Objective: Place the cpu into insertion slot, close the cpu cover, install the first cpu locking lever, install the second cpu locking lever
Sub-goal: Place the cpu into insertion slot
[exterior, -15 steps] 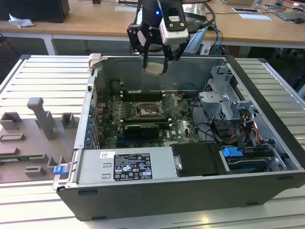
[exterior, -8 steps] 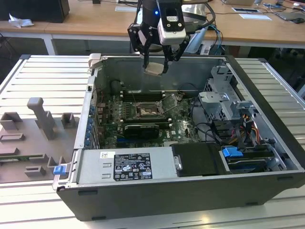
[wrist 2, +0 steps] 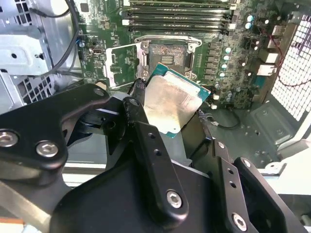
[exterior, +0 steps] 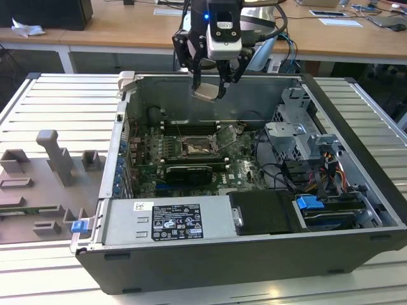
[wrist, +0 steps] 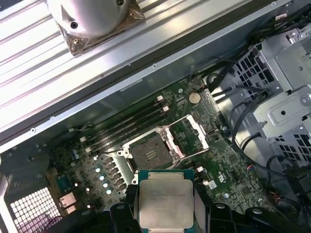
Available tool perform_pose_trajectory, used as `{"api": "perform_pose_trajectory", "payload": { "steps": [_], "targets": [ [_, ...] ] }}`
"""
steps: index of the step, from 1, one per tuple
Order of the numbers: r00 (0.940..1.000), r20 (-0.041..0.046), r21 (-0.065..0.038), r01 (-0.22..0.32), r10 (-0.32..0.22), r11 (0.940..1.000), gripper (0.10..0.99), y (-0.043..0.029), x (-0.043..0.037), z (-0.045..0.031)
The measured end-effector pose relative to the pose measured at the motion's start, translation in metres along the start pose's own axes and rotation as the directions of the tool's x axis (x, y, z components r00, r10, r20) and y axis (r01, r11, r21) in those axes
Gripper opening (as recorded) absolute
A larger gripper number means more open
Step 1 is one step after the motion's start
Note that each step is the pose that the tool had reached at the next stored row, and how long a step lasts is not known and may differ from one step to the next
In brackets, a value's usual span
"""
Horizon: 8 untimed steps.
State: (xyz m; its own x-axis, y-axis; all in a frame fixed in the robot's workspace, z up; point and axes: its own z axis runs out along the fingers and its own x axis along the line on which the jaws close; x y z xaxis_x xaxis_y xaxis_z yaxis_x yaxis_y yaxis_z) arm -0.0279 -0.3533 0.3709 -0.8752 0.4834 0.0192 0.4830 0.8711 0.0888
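The black two-fingered gripper [exterior: 208,89] is mostly open, holding the cpu [exterior: 206,93], a small flat square chip with a silvery-grey metal top and a green border. In both wrist views its fingers pinch two opposite edges of the chip, leaving the metal top bare.

In the exterior view the chip hangs in the air above the open black computer case [exterior: 375,190], well apart from the green motherboard [exterior: 245,168]. The insertion slot [exterior: 194,147], a square socket with a dark centre and thin metal rim, lies at about six o'clock from the chip and is empty. The cpu cover [exterior: 227,136], a thin silvery square frame plate with a large window, stands swung up at about two o'clock from the socket. The long black memory slots [exterior: 191,127] run at twelve o'clock from it.

The chip looks light, thin and stiff, so it should not flex in the grasp. Its smooth metal top and slim edges could slip, though. The underside and the socket's contacts are probably fragile, so the edges are the safest place to hold.
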Motion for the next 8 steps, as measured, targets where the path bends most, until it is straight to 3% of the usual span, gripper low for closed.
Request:
{"api": "perform_pose_trajectory", "payload": {
  "steps": [8],
  "targets": [
    [0.9943, 0.0101, -0.002, -0.106, 0.106, 0.9943, 0.541, 0.0005, -0.0006, 0.0003]
  ]
}}
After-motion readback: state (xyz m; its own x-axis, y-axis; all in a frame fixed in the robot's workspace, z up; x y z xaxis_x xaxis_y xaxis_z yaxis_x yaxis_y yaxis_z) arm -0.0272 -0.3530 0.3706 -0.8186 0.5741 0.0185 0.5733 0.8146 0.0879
